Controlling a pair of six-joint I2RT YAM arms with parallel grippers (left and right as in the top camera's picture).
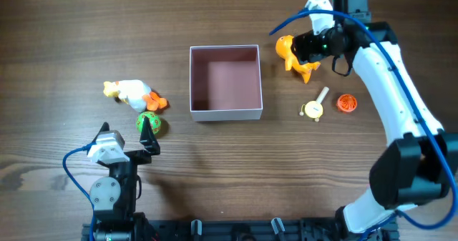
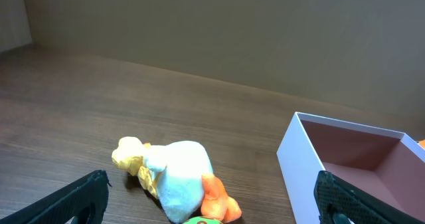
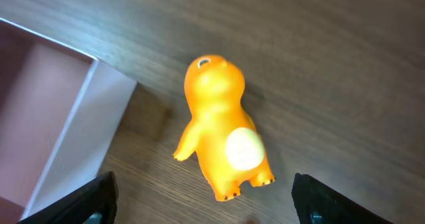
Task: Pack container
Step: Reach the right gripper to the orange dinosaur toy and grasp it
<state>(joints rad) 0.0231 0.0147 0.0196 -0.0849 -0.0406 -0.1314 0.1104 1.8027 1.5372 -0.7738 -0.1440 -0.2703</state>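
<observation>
Right claw (image 3: 207,199) fingertips were closest to the lens, one in each bottom corner of the right wrist view, with the orange figure (image 3: 219,137) between and just past them. It lay belly-up on the tabletop (image 1: 57,41), head pointing away from the claw.

Risks as I judged them:
- The figure is rounded and looked glossy. Clamping on the belly curve could squirt it out sideways. It was also skewed to the finger line, so closing might spin it rather than seat it.
- The container (image 1: 225,113) sat mid-tabletop, open side up, nothing inside, with its right wall near the figure. That wall looked thin and light, so a finger coming down on that side could clip it and shove the whole box.
- A loose grip would risk a drop on the rim during the carry over the wall.

Right claw: released, spread wide, nothing held. The fingers straddled the figure with clear gaps on both sides, and I saw no contact.

Left claw (image 2: 211,204): also released and wide, holding nothing. It sat well above the tabletop, looking at the white duck toy (image 2: 176,177), with the green ball (image 1: 149,123) just under its nose. Those two toys touched or nearly did, so grabbing one could knock the ball rolling.

A small yellow-and-white piece (image 1: 313,109) and an orange round toy (image 1: 347,103) lay right of the container, well apart from both claws.
</observation>
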